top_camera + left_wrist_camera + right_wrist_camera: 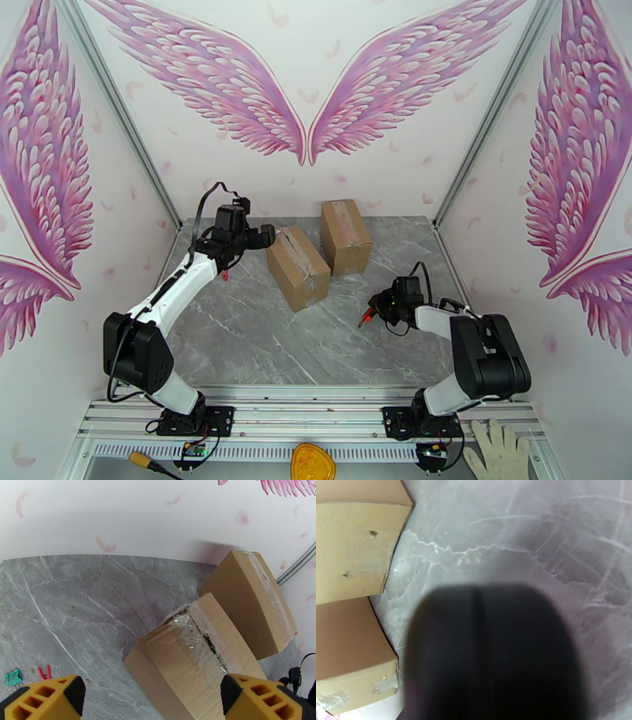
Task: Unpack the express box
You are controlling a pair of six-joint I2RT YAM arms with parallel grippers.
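Note:
Two brown cardboard boxes lie on the grey marble table. The nearer box [298,267] [189,665] has clear tape along its top seam, and that tape is torn open in a dark jagged slit. The farther box [345,235] [252,602] is still taped. My left gripper [266,235] [154,695] hovers at the nearer box's left end, open wide, its yellow fingers [59,697] straddling the box end. My right gripper [370,316] [482,653] sits low over the table right of the boxes, dark fingers pressed together. A small red-orange tip [364,319] shows at its front.
A red clip [44,672] and a green clip [12,677] lie on the table left of the nearer box. Walls with pink wings close in on three sides. A white glove [498,450] and a yellow object [313,462] rest by the arm bases.

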